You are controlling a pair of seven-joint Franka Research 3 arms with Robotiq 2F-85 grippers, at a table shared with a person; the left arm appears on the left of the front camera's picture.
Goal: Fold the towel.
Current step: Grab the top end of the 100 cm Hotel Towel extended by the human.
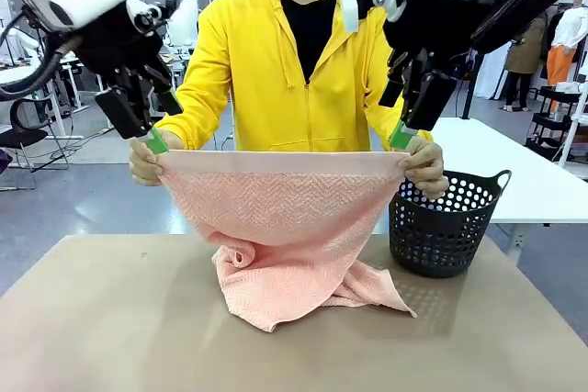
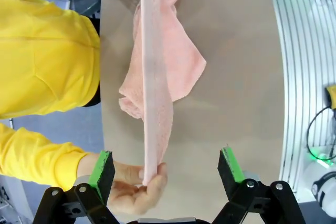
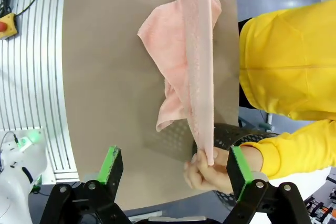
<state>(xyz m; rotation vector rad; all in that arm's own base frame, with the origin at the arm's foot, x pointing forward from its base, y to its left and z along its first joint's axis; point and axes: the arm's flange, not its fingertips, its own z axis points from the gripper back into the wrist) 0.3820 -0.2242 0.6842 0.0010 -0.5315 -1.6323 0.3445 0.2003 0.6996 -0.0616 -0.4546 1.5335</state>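
Observation:
A person in a yellow hoodie holds a pink towel (image 1: 285,218) stretched by its two top corners above the brown table (image 1: 101,319); its lower part droops in a heap on the tabletop. My left gripper (image 1: 152,140) hangs open just above the person's hand (image 1: 142,164) at the towel's left corner. In the left wrist view the towel (image 2: 156,93) edge and that hand (image 2: 139,184) lie between the open fingers of my left gripper (image 2: 165,169). My right gripper (image 1: 404,130) is open over the other hand (image 1: 427,167). In the right wrist view my right gripper (image 3: 175,169) straddles the towel (image 3: 197,66) corner and hand (image 3: 210,169).
A black perforated basket (image 1: 444,225) stands on the table's far right edge, right of the towel. A white table (image 1: 524,172) sits behind it at the right. The person stands at the far edge, close to both grippers.

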